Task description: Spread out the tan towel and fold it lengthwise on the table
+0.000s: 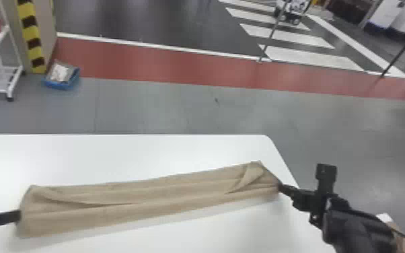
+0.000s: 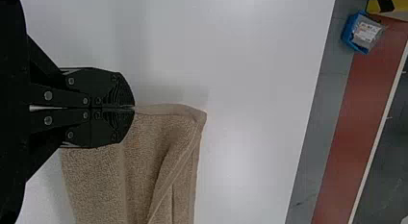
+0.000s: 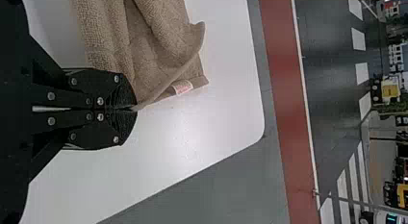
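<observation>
Grey floor (image 1: 178, 111) spans the head view's upper half. Below, a white surface (image 1: 127, 154) carries the tan towel (image 1: 144, 198), a long creased strip running from lower left to right of centre. The left claw (image 1: 18, 215) is pinched closed on its left end, the right claw (image 1: 279, 187) on its right end, near a small label (image 3: 182, 87).

Bright; soft glare on table (image 3: 192, 132); faint shadow along towel (image 1: 178, 198).

the tan towel (image 1: 164, 198) stretches in a long, creased, folded strip over the white table (image 1: 138, 154).
</observation>
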